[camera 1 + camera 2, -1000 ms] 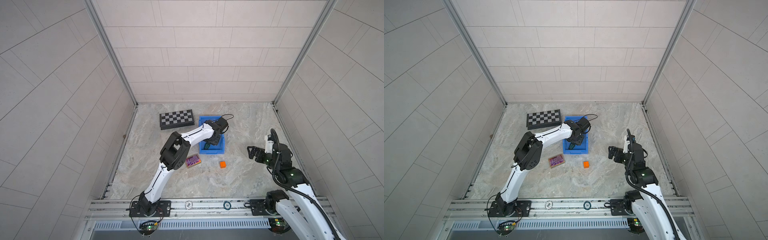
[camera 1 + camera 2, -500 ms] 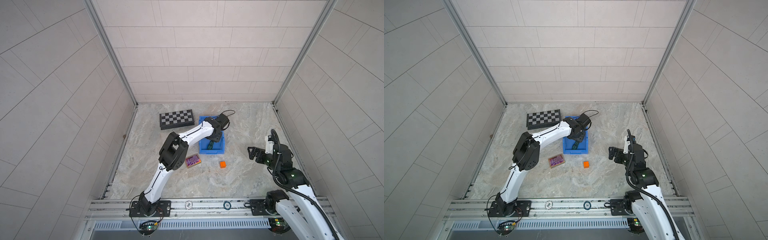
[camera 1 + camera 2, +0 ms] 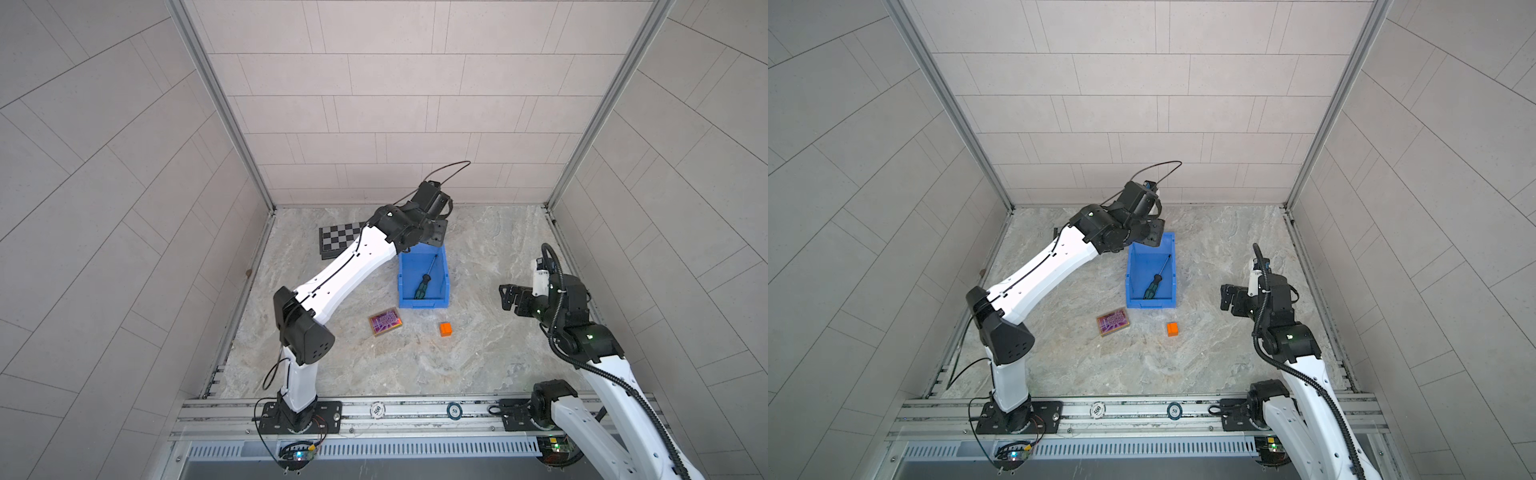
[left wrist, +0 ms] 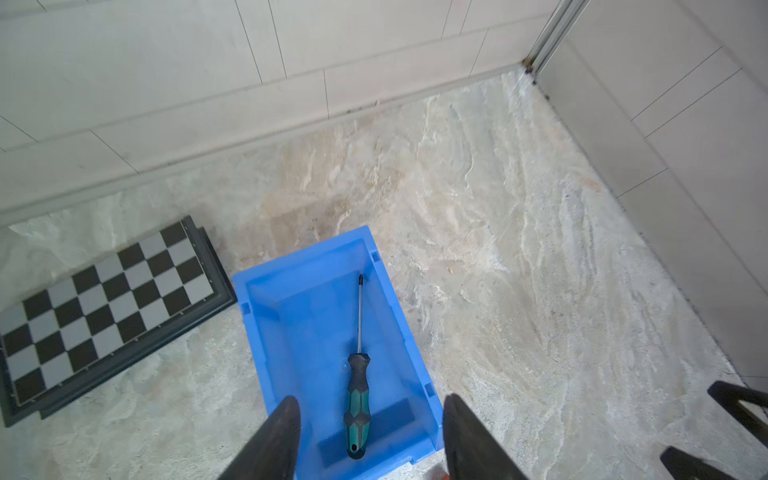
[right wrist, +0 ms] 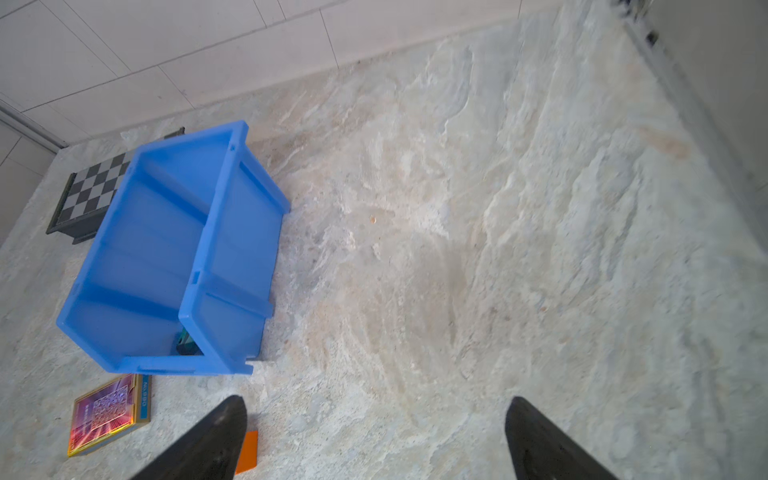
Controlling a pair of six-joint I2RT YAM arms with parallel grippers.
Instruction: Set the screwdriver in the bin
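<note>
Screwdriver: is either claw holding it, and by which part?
Nothing is held. The screwdriver lies loose in the bin, clear of the open left claw; the right claw is open and empty.

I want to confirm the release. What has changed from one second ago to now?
The left gripper opened, left the screwdriver lying on the floor of the bin, and rose out of it toward its far end. The bin, the right gripper, the orange cube and the card box stayed put.
</note>
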